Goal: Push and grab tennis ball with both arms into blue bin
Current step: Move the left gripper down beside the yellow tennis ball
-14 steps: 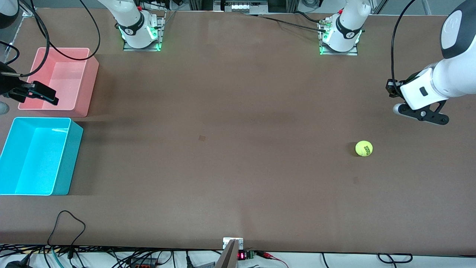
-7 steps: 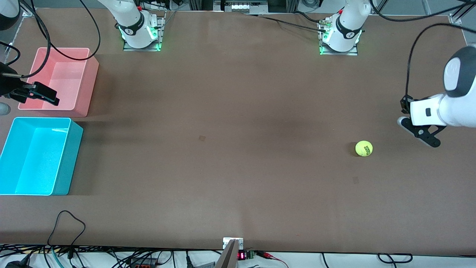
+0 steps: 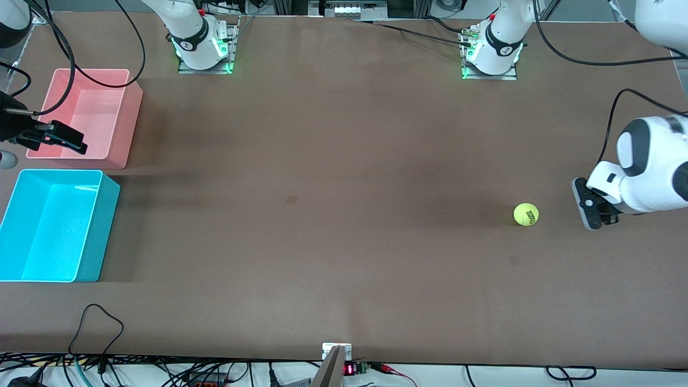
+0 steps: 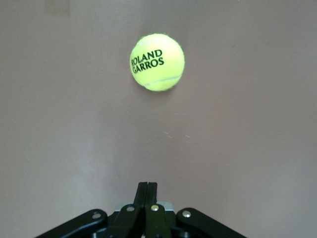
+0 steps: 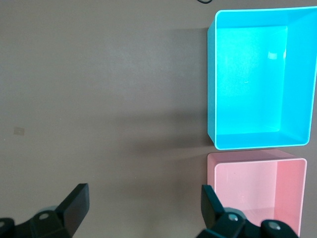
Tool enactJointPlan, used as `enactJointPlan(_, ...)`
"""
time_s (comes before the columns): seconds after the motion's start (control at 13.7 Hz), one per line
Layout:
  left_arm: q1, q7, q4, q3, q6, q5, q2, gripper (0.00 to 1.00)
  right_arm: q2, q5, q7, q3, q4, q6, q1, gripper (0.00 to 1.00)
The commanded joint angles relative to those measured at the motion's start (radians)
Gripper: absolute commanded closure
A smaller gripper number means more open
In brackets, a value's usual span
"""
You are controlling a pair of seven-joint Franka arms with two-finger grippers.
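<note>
While the right arm waits at its end of the table, the right gripper (image 3: 63,138) hangs over the pink bin (image 3: 117,114) with its fingers (image 5: 75,202) spread wide and nothing between them. Just beside that bin, nearer the front camera, sits the blue bin (image 3: 99,226), holding nothing visible. Well apart from both bins, toward the left arm's end of the table (image 3: 344,172), the tennis ball (image 3: 525,214) rests on bare surface. Near it, low over the table, the left gripper (image 3: 588,207) has its fingers (image 4: 147,198) pressed together, gripping nothing and clear of the ball.
</note>
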Motion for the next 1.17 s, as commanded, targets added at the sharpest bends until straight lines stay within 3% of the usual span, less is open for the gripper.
enactJointPlan(0.0,0.01,0.126,-0.125,-0.004,0.2,0.026,-0.01,1.0,-0.008,0.012,-0.008,0.003,-0.012,0.012,-0.006,0.0)
enactJointPlan(0.44,0.01,0.129,-0.141,-0.005,0.312,0.026,0.09,1.0,-0.008,0.013,-0.008,0.003,-0.012,0.014,-0.006,0.0)
enactJointPlan(0.95,0.002,0.119,-0.143,-0.011,0.318,0.022,0.12,1.0,-0.008,0.012,-0.01,0.003,-0.012,0.014,-0.007,0.0)
enactJointPlan(1.1,0.012,0.102,-0.143,-0.062,0.32,0.009,0.134,1.0,-0.008,0.012,-0.01,0.003,-0.012,0.014,-0.007,0.0)
